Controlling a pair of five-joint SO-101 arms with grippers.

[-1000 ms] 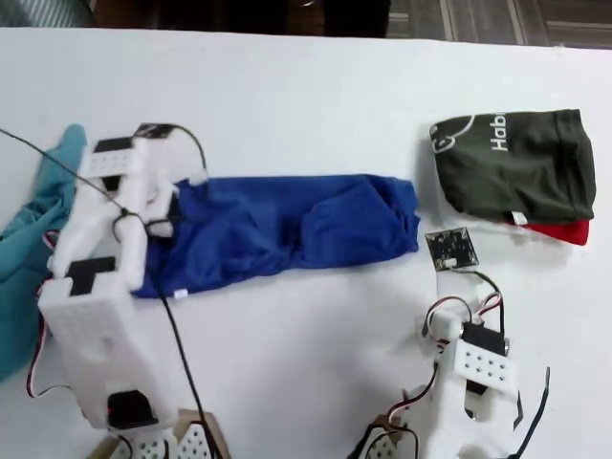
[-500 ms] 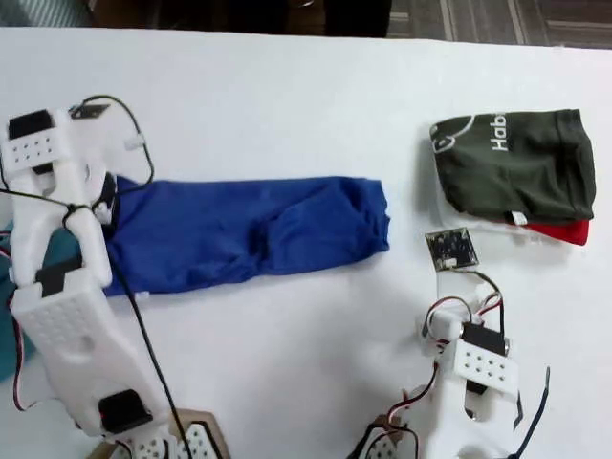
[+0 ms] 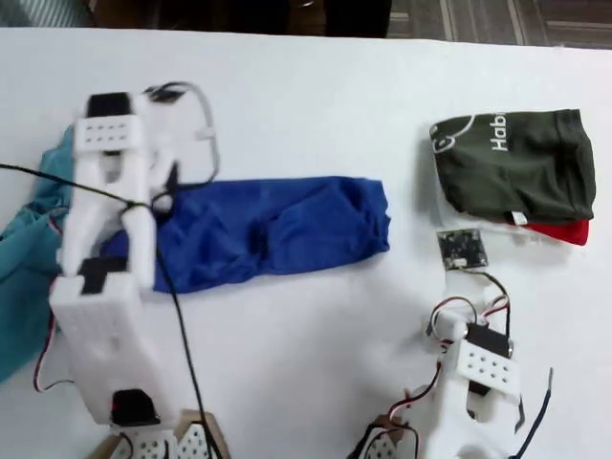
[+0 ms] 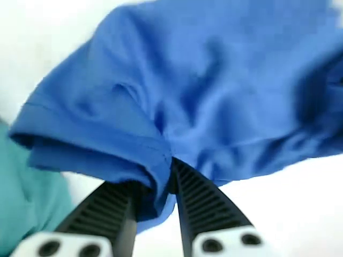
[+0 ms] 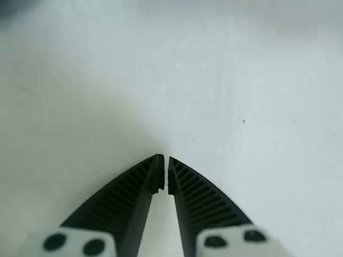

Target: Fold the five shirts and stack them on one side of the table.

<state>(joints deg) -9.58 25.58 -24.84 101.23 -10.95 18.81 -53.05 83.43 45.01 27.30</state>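
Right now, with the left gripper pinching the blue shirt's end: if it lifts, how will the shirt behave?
Probably floppy: the blue shirt lies creased and bunched, so it should drape and sag from the left gripper. Likely light: a thin pinch of hem sits between the ribbed fingers. Pulled, it could catch the teal shirt beside it.

Left gripper (image 4: 163, 172) clamped on blue shirt (image 4: 214, 80), arm outstretched; right gripper (image 5: 165, 160) closed and empty, arm tucked back.

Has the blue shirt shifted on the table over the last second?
Yes. The blue shirt, pinched in the left gripper, has slid away from the folded dark green shirt, widening the gap between them.
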